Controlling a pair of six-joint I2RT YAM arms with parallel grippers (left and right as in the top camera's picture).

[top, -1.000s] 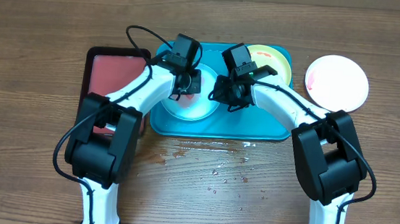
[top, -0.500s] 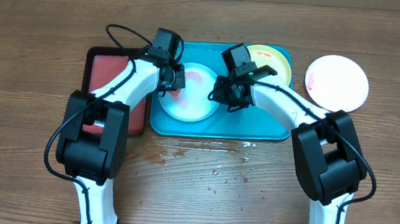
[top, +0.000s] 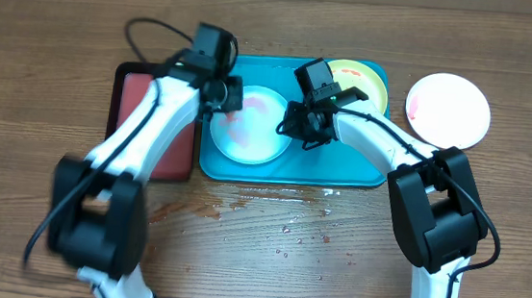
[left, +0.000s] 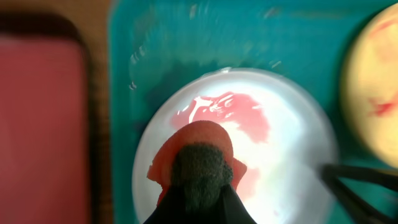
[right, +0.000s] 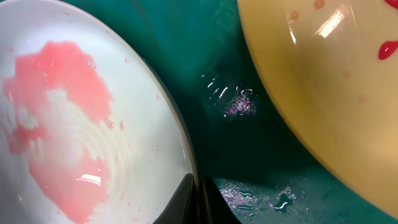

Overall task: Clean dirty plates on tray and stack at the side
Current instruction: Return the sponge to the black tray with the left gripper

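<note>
While the left hand (left: 199, 202), clamped on a sponge (left: 200, 158), hung over the sauce-smeared light blue plate (top: 253, 133) on the tray (top: 283, 173), the right hand (right: 198, 194) pinched its 3 o'clock rim. The yellow-green plate (top: 359, 77) at 1 o'clock and the white plate (top: 448, 109) on the counter (top: 334, 256) looked uncleaned, with nothing stacked.

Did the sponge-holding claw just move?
Yes. The left gripper with its sponge slid from the middle of the light blue plate toward the black-rimmed tray.

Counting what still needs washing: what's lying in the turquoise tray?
Two plates: a blue plate smeared pink, and a yellow plate with red streaks, partly covered by the right arm. Anything beneath the plates is hidden.
</note>
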